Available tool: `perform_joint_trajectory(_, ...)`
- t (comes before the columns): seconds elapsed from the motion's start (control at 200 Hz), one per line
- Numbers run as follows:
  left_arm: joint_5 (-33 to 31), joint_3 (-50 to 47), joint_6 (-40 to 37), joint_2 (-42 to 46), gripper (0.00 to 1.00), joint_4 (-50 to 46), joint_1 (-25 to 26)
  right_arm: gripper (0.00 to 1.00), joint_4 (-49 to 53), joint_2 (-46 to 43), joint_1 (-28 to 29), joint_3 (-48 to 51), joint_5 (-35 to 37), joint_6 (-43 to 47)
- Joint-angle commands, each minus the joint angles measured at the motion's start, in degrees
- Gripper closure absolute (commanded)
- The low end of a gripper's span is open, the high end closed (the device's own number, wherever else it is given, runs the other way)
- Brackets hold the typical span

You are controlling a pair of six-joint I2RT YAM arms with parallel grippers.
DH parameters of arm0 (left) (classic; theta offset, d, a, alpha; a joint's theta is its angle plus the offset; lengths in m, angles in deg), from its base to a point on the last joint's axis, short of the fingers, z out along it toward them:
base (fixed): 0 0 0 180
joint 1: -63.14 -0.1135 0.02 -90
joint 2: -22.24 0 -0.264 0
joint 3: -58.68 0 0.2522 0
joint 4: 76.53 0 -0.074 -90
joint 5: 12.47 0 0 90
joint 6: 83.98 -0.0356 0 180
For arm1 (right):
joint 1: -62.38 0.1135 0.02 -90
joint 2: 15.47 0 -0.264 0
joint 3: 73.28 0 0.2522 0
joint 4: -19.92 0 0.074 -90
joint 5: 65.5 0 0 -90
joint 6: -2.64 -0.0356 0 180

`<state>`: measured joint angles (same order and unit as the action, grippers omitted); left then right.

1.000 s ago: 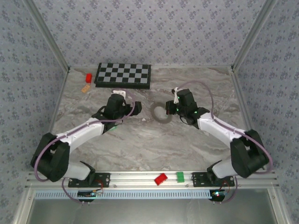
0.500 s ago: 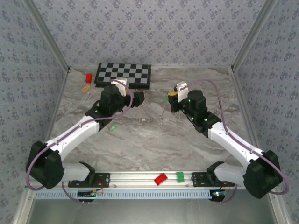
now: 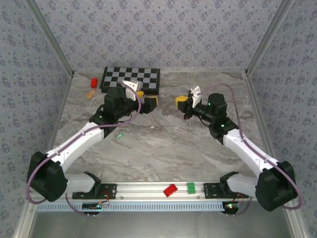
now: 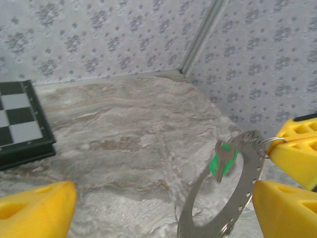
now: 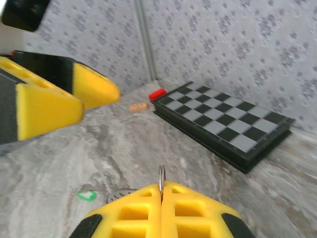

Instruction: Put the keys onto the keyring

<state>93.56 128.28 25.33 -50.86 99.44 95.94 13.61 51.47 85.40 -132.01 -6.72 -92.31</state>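
My right gripper (image 3: 182, 101) (image 5: 161, 191) is shut on a thin wire loop (image 5: 161, 178) of the keyring (image 4: 247, 183), a flat grey ring with holes that hangs above the table. One key (image 4: 223, 161), green-headed with a silvery blade, dangles on the ring near its top. The right gripper's yellow fingers (image 4: 294, 144) show in the left wrist view beside the ring. My left gripper (image 3: 150, 103) (image 4: 161, 208) is open and faces the ring, with its right finger next to the ring's edge. The second key (image 3: 119, 135) (image 5: 86, 195) lies on the marble table.
A chessboard (image 3: 130, 80) lies at the back left, with a red block (image 3: 93, 82) and an orange piece (image 3: 90, 93) to its left. A red block (image 3: 171, 190) and a green block (image 3: 190, 187) sit on the front rail. Patterned walls enclose the table.
The right gripper has lifted the keyring off the table and carried it up and back. The left gripper has risen toward the chessboard.
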Motion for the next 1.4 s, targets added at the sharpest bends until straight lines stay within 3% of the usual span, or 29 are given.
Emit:
perform_joint_trajectory(0.0,6.15,2.79,-1.14,0.28,0.16,3.53,0.1,1.0,-7.81,0.92,-1.13,0.1,-9.63,-4.33)
perform_joint_trajectory(0.175,12.51,4.09,1.34,-3.27,0.32,6.13,-0.36,1.0,-11.27,3.47,-1.5,-1.06,-13.5,-7.44)
perform_joint_trajectory(0.575,20.48,3.58,4.15,-5.53,0.48,10.07,-0.23,1.0,-15.67,7.02,-1.65,-2.5,-18.79,-12.27)
perform_joint_trajectory(0.71,21.96,3.99,4.11,-6.57,0.57,10.11,-0.11,1.0,-17.92,8.08,-1.67,-3.2,-20.45,-15.21)
perform_joint_trajectory(1.184,25.01,4.12,5.12,-8.03,0.63,12.01,1.02,1.0,-23.42,9.89,-1.63,-2.94,-22.8,-21.28)
perform_joint_trajectory(1.324,26.44,4.95,5.3,-8.64,0.71,12.07,1.29,1.0,-23.5,9.86,-1.66,-2.8,-23.09,-21.58)
perform_joint_trajectory(1.394,26.94,4.9,5.3,-8.73,0.81,12.21,1.4,1.0,-23.44,9.85,-1.59,-2.85,-23.17,-21.73)
